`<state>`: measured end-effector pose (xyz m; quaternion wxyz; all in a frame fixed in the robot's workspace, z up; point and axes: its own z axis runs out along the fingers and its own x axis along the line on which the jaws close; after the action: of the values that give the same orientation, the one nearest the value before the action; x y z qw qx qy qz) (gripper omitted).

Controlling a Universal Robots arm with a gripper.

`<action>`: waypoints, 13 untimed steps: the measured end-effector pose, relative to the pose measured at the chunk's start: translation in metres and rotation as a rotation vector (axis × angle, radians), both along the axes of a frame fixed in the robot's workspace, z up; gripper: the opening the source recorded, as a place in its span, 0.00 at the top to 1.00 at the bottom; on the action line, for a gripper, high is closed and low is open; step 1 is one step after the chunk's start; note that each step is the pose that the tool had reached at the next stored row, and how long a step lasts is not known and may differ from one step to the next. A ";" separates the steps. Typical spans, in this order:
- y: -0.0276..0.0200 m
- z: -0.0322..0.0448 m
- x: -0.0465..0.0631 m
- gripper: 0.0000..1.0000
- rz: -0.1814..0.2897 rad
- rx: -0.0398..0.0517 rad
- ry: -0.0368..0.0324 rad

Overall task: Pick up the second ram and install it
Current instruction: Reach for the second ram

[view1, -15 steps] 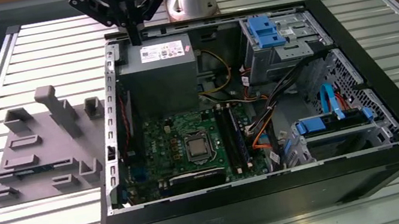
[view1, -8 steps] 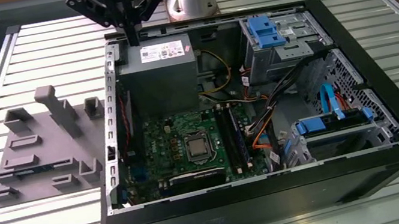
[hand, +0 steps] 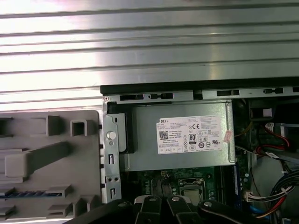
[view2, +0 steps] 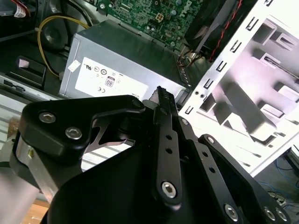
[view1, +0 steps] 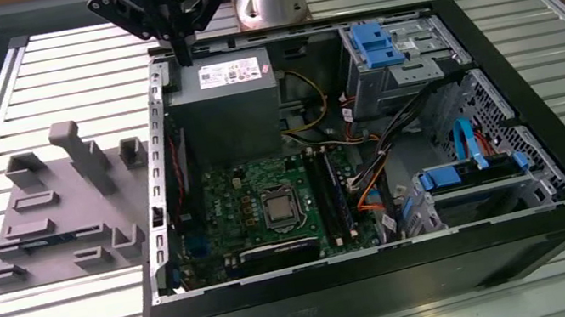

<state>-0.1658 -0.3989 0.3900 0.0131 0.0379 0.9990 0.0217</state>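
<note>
Gripper (view1: 182, 55): black metal fingers pressed together, empty, above the boxy grey power supply (view1: 222, 108). Second ram (view1: 44, 241): thin blue-green stick slotted in a grey moulded holder (view1: 70, 194), well apart from the power supply, beyond the perforated case wall (view1: 156, 145). Risk, judged: a low crossing could strike that wall.

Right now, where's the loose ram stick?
The ram stick lies in the grey holder, on the exterior view's left of the computer case.
</note>
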 end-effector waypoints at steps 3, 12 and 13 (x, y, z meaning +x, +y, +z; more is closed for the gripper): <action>0.0000 -0.0001 -0.003 0.89 0.000 0.0000 0.0000; 0.0000 -0.0006 -0.007 0.89 0.000 0.0000 0.0000; 0.0000 -0.0006 -0.008 0.89 0.000 0.0000 0.0000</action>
<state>-0.1734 -0.3989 0.3893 0.0131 0.0379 0.9990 0.0217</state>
